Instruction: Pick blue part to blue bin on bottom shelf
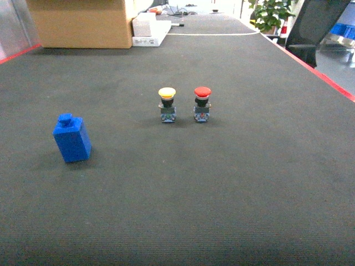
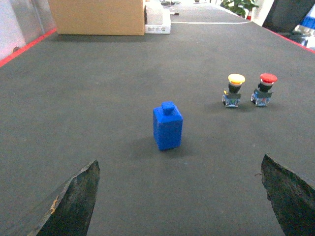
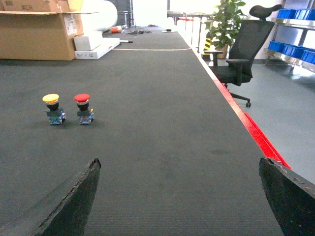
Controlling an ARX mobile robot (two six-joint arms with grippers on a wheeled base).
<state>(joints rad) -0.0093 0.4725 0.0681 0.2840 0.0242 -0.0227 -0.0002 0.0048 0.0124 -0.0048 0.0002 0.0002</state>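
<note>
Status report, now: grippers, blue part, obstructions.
Left gripper open, empty, lined up short of blue part. Right gripper open, empty. Blue part upright on dark mat. Path unobstructed; yellow button and red button stand apart.

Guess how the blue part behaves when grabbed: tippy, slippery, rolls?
The blue part looks like a rigid block with flat faces, so it probably won't roll. It stands taller than wide, so a sideways nudge could tip it. The ribbed mat likely limits sliding.

**Layout on the mat**

A block [image 1: 72,138] was set upright on the mat [image 1: 222,183], left of two push buttons [image 1: 167,104] [image 1: 202,103] placed side by side, close but apart. A cardboard box [image 1: 83,22] was seen far behind, a chair [image 3: 238,56] off right.
</note>
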